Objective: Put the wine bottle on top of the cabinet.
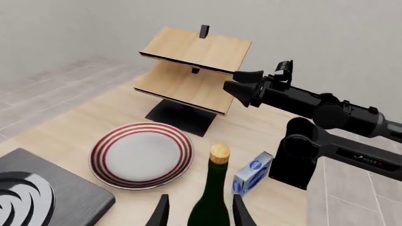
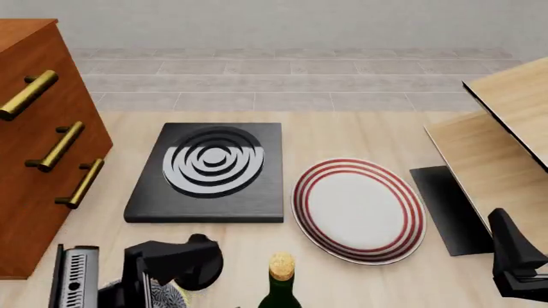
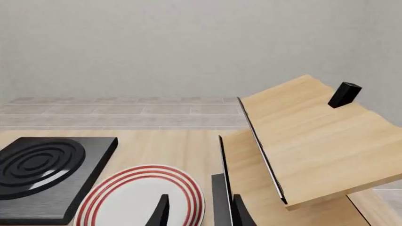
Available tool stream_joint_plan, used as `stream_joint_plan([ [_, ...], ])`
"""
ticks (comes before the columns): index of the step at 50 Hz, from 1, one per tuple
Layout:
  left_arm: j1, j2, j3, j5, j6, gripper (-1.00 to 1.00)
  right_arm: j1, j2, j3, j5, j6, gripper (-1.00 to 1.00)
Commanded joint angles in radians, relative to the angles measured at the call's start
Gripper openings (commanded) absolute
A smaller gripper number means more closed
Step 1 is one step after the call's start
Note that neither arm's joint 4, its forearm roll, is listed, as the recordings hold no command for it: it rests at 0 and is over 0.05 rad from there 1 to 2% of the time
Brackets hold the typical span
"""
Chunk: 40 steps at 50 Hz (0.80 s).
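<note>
While glossy green, the wine bottle (image 1: 210, 200) stands ahead of the left hand's (image 1: 199, 212) spread fingers.

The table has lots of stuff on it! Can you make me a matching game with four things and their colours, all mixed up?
Things:
1. wine bottle
2. cabinet
3. plate
4. shelf unit

Colours:
A. pale light wood
B. white with red rings
C. dark green with a tan top
D. reddish brown with brass handles

Right pairs: 1-C, 2-D, 3-B, 4-A
</note>
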<state>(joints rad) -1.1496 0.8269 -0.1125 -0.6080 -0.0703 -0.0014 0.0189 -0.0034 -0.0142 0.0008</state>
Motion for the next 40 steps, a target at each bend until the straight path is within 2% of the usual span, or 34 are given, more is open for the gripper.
stream_joint_plan([
  [1, -0.024, 0.152, 0.000, -0.114, 0.001, 1.00, 0.000, 0.000, 0.000, 0.000, 0.000, 1.00],
  [19, -0.065, 0.375, -0.016, -0.270, 0.006, 1.00, 0.000, 0.000, 0.000, 0.000, 0.000, 1.00],
  [40, -0.055, 0.466, -0.006, -0.331, -0.001, 1.00, 0.000, 0.000, 0.000, 0.000, 0.000, 1.00],
])
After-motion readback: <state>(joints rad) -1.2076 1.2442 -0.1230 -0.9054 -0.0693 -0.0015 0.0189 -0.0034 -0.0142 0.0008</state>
